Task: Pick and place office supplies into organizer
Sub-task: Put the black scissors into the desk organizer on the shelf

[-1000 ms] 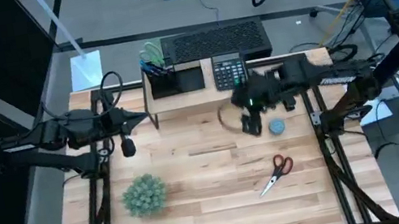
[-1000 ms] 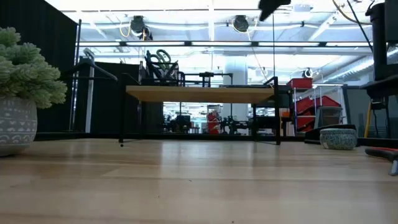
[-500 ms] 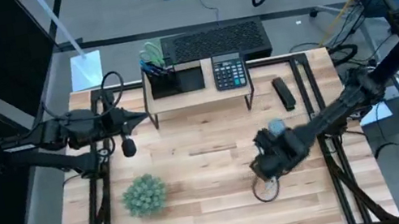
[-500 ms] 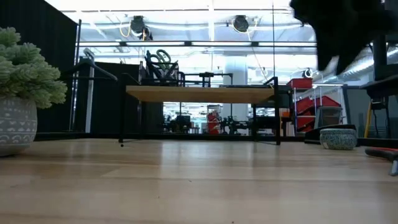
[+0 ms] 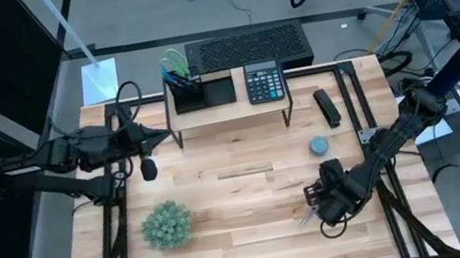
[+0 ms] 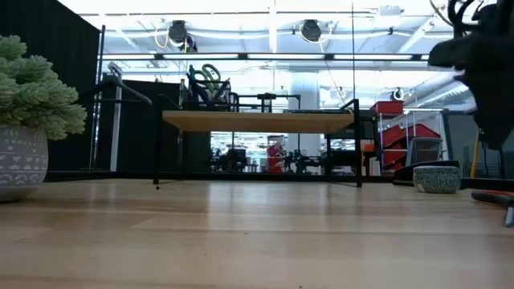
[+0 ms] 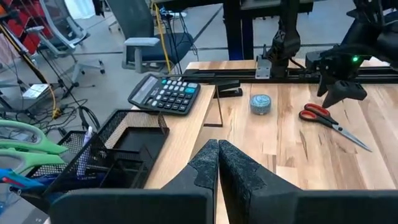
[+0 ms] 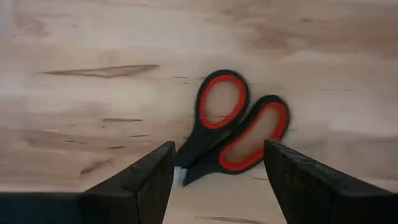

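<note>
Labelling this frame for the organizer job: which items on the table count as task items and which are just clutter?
Job items:
- red-handled scissors, flat on the table below the open right claw
- organizer on the wooden shelf
- green-handled scissors, already standing in it

Lying about:
- calculator
- wooden shelf
- potted plant
- small round tin
- keyboard behind the table

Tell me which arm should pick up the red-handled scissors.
Right. The right gripper hangs open directly above the red-handled scissors on the light wooden table. The left gripper is shut, far across the table beside the black mesh organizer.
</note>
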